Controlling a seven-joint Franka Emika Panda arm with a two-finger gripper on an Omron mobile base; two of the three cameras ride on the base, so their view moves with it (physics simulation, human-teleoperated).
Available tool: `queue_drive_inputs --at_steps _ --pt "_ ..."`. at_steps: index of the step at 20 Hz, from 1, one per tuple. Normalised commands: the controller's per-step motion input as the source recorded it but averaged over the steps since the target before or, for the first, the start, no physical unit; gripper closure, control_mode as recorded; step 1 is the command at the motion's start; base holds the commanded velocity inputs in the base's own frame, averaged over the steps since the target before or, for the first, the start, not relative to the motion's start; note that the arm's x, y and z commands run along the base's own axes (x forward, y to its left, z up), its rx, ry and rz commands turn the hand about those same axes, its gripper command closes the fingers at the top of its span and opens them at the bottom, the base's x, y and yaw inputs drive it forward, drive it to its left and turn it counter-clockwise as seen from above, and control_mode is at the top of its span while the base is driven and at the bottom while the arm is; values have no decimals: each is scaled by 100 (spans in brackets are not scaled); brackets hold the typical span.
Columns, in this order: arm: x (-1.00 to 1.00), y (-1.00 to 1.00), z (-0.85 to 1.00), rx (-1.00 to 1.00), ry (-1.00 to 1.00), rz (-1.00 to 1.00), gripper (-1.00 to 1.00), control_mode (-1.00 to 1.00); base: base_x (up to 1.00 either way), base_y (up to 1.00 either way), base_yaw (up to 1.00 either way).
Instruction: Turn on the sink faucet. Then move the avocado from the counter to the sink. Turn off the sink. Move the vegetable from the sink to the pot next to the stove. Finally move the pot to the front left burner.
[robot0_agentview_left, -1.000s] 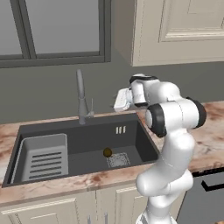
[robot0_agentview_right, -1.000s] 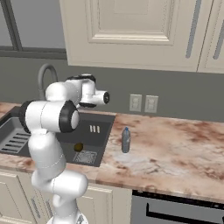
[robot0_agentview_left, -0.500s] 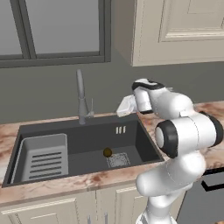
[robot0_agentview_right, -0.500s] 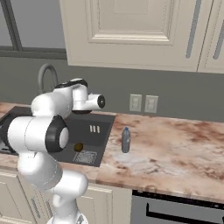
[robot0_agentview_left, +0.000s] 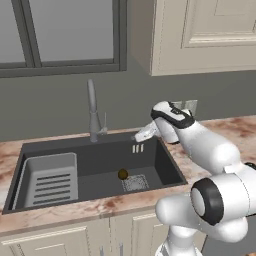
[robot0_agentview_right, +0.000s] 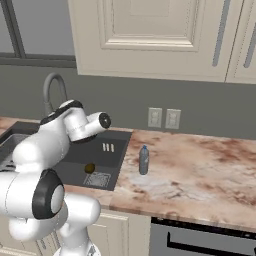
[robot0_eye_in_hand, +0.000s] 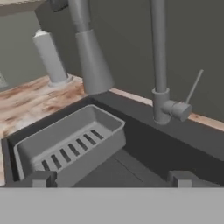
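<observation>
Fingers were spread wide: in the hand view the two tips (robot0_eye_in_hand: 43, 178) sat far apart at the bottom edge with nothing between them and nothing touched. Gripper (robot0_agentview_left: 140, 135) was empty, hovering over the sink's far right corner, pointed left toward the sink faucet (robot0_agentview_left: 93, 111). Arm rose from the near right, elbow bent, forearm reaching up and left across the counter (robot0_agentview_left: 65, 212) edge, wrist above the basin's right rim.

Avocado (robot0_agentview_left: 122, 174) lay on the floor of the sink (robot0_agentview_left: 165, 165), just left of the square drain grate (robot0_agentview_left: 135, 182); right base view showed the same. Slotted tray (robot0_agentview_left: 47, 180) filled the sink's left part, apart from the avocado.

Faucet stood at the sink's far rim, thin lever (robot0_eye_in_hand: 193, 87) angled up at its side. Small bottle (robot0_agentview_right: 144, 160) stood on the counter right of the sink.
</observation>
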Motion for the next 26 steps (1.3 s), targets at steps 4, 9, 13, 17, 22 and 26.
queue_drive_inputs --at_steps 4,9,13,17,22,26 --pt "-43 0 2 -12 28 -12 -100 -100 0 0 0" --pt "-13 0 -1 -13 32 -16 -100 -100 0 0 0" --pt "0 0 -38 -13 30 -20 -100 -100 0 0 0" --pt "0 0 -48 -4 11 -15 -100 -100 0 0 0" --pt "17 0 -50 -10 1 -7 -100 -100 0 0 0" --pt "14 0 -60 -10 0 -3 -100 -100 0 0 0"
